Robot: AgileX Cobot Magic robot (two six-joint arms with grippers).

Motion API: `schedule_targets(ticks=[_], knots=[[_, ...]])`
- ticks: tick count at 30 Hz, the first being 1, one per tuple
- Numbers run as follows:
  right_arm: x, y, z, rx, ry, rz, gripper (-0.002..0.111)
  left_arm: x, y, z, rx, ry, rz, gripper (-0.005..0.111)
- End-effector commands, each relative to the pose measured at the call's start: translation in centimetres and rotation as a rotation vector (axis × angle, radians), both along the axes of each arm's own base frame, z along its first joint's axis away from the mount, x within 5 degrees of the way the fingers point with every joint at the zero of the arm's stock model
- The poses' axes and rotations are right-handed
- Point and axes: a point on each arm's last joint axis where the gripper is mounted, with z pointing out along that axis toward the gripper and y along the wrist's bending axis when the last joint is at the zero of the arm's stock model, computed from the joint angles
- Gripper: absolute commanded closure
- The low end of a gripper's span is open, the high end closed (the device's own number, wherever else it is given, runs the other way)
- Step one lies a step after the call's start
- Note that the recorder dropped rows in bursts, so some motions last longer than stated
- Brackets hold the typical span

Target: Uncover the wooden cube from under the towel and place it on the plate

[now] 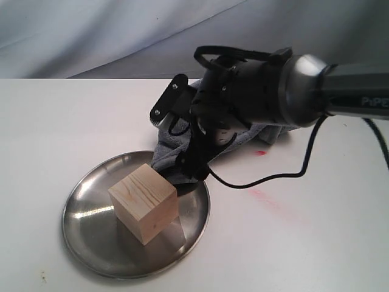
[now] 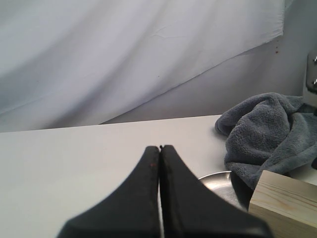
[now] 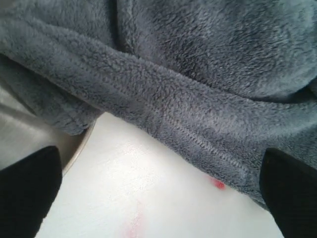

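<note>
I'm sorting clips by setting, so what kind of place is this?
Probably a robot lab test bench, not a home: a plain white table, a draped white cloth backdrop, and a robot arm over a few props: wooden cube, plate, towel.

L pincer [image 2: 159, 148] closed tight, R pincer [image 3: 158, 191] spread wide.

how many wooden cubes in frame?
1. The cube sits uncovered on the plate. The bunched towel at the plate's far rim could hide another; can't tell.
</note>
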Motion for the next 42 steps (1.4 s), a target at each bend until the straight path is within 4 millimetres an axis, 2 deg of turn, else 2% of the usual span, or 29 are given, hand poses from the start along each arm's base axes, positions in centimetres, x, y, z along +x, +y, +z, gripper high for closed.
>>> schedule_targets(ticks=[1,5,10,13,18,21,24,26,28,29,33,34,35,38,42], knots=[[0.8,0.0,-1.2,-0.036,-0.027,0.026,0.003,0.0,0.0,-0.1,-0.004,0.002,-0.007,0.107],[1.3,0.1,-2.1,-0.008,-0.022,0.020,0.003,0.0,0.0,-0.1,-0.004,0.002,-0.007,0.107],[2.7,-1.0,-2.5,0.027,-0.018,-0.047,0.008,0.0,0.0,-0.1,-0.004,0.002,-0.007,0.107],[3.4,-1.7,-2.7,0.040,-0.011,-0.096,0.023,0.0,0.0,-0.1,-0.004,0.002,-0.007,0.107],[4.0,-2.3,-2.8,0.054,-0.012,-0.124,0.057,0.0,0.0,-0.1,-0.004,0.002,-0.007,0.107],[4.1,-2.2,-2.8,0.061,-0.016,-0.116,0.072,0.0,0.0,-0.1,-0.004,0.002,-0.007,0.107],[4.1,-2.0,-2.8,0.087,-0.013,-0.113,0.081,0.0,0.0,-0.1,-0.004,0.002,-0.007,0.107],[3.9,-1.9,-2.8,0.113,0.007,-0.130,0.081,0.0,0.0,-0.1,-0.004,0.002,-0.007,0.107],[3.8,-1.8,-2.9,0.132,0.029,-0.145,0.074,0.0,0.0,-0.1,-0.004,0.002,-0.007,0.107],[3.6,-1.7,-3.0,0.139,0.047,-0.144,0.067,0.0,0.0,-0.1,-0.004,0.002,-0.007,0.107],[3.2,-1.5,-3.2,0.128,0.094,-0.087,0.026,0.0,0.0,-0.1,-0.004,0.002,-0.007,0.107],[3.2,-1.5,-3.3,0.121,0.093,-0.078,0.022,0.0,0.0,-0.1,-0.004,0.002,-0.007,0.107],[3.3,-1.5,-3.4,0.110,0.084,-0.067,0.020,0.0,0.0,-0.1,-0.004,0.002,-0.007,0.107],[3.6,-1.5,-4.0,0.075,0.062,-0.038,0.024,0.0,0.0,-0.1,-0.004,0.002,-0.007,0.107],[3.9,-1.4,-5.7,0.038,0.062,-0.011,0.042,0.0,0.0,-0.1,-0.004,0.002,-0.007,0.107]])
